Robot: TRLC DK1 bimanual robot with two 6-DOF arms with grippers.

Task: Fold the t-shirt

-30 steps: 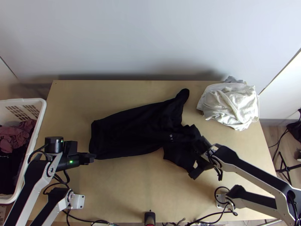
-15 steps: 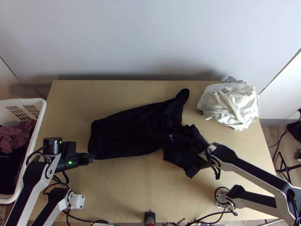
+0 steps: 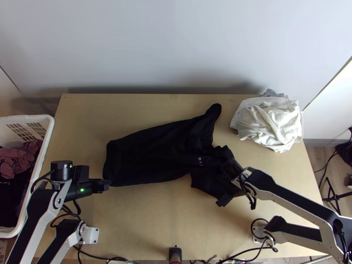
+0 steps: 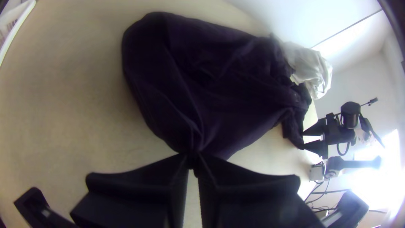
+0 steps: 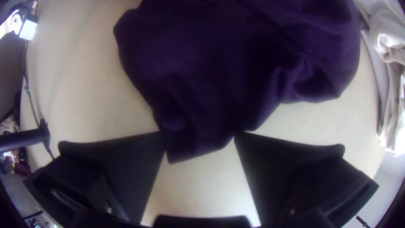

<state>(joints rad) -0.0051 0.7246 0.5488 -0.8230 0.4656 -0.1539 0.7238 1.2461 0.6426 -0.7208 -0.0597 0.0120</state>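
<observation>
One black t-shirt (image 3: 154, 154) lies lengthwise across the desk (image 3: 154, 224), bunched at one end, pale lettering visible from the top view. The left gripper (image 3: 107, 184) has two fingers together, clamped on the wide end's corner. The right gripper (image 3: 229, 181) has two apart — the right wrist view shows cloth between their tips. Farther out: one white cloth pile (image 3: 270, 123), one white basket (image 3: 49, 125) — clothes (image 3: 17, 160) inside.

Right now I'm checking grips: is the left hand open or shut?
Shut on the black t-shirt: in the left wrist view the left hand pinches gathered cloth at the shirt's edge, and creases run into the pinch.
</observation>
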